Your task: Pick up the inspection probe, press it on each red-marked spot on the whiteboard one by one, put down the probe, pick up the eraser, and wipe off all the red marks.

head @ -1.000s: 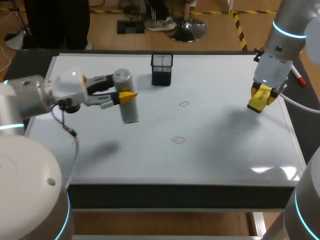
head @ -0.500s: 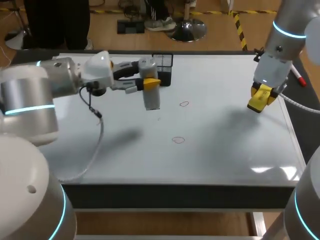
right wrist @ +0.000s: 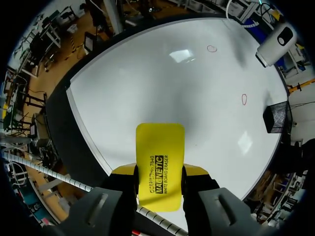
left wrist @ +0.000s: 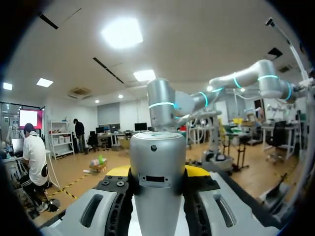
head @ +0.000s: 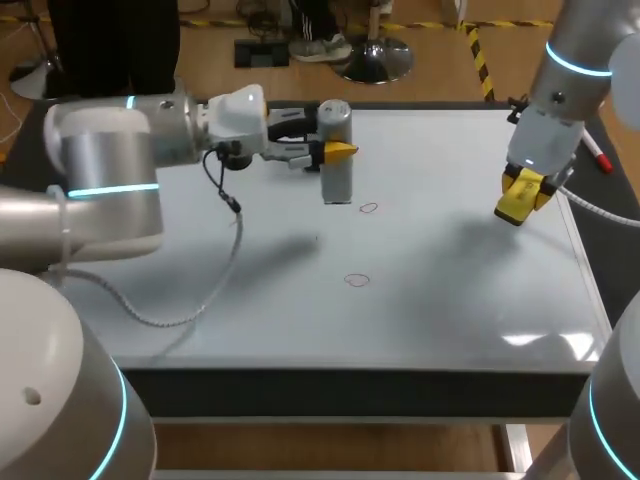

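The inspection probe [head: 336,150], a grey upright cylinder, is held between the fingers of my left gripper [head: 335,150] above the whiteboard [head: 450,300]. Its lower end hangs just left of the far red mark [head: 368,208]. A second red mark [head: 357,280] lies nearer the front. In the left wrist view the probe [left wrist: 157,167] fills the gap between the yellow tips of that gripper [left wrist: 157,172]. My right gripper [head: 522,192] hovers over the board's right side, shut on the yellow eraser [right wrist: 160,162]. From the right wrist both marks [right wrist: 244,99] and the probe [right wrist: 275,42] show ahead.
A black mesh holder [right wrist: 275,118] stands at the board's far edge, mostly hidden behind the probe in the head view. A red marker pen [head: 600,155] lies off the board's right edge. The board's front half is bare white surface apart from the nearer red mark.
My left arm has swung right and towards the far side with the probe, from the board's left part to beside the far red mark. The right arm has not moved.
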Tool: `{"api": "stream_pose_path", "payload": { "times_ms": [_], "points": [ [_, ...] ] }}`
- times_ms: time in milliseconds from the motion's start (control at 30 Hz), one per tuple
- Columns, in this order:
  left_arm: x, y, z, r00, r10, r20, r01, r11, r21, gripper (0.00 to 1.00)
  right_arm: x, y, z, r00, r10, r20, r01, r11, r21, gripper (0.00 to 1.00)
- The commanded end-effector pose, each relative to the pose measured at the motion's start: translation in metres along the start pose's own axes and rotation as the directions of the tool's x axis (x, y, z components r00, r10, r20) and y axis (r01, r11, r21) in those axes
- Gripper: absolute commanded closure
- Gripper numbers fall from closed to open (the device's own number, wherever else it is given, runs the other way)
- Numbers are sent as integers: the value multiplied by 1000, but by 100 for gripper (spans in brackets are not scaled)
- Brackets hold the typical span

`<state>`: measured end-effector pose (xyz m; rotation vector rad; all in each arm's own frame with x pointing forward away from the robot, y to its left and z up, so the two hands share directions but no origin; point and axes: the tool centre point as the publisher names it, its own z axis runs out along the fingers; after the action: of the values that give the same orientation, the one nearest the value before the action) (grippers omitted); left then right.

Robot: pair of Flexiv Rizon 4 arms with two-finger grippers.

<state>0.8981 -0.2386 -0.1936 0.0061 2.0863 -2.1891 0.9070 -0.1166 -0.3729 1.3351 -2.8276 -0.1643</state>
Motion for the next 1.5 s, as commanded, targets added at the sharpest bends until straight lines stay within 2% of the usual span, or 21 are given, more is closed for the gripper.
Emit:
{"api": "stream_pose_path", "payload": {
  "times_ms": [33,333,700,800,1167,1500],
  "points": [
    [-18,11,22,997,4,-76,-3,1000,12,100,0,-1,-1,1000,-2,-4,2,1000,2,100],
    [-34,34,38,991,-1,-134,3,1000,16,100,0,-1,-1,1000,-2,-4,2,1000,2,100],
    [-46,63,47,989,-21,-145,22,1000,9,100,0,-1,-1,1000,-2,-4,2,1000,2,100],
    [-48,69,46,988,-18,-155,23,999,29,100,0,-1,-1,1000,-2,-4,2,1000,2,100],
    [-47,82,44,987,-31,-156,36,999,29,100,0,-1,-1,1000,-2,-4,2,1000,2,100],
    [-44,86,49,987,-36,-158,38,999,11,100,0,-1,-1,1000,-2,-4,2,1000,2,100]
  ]
}}
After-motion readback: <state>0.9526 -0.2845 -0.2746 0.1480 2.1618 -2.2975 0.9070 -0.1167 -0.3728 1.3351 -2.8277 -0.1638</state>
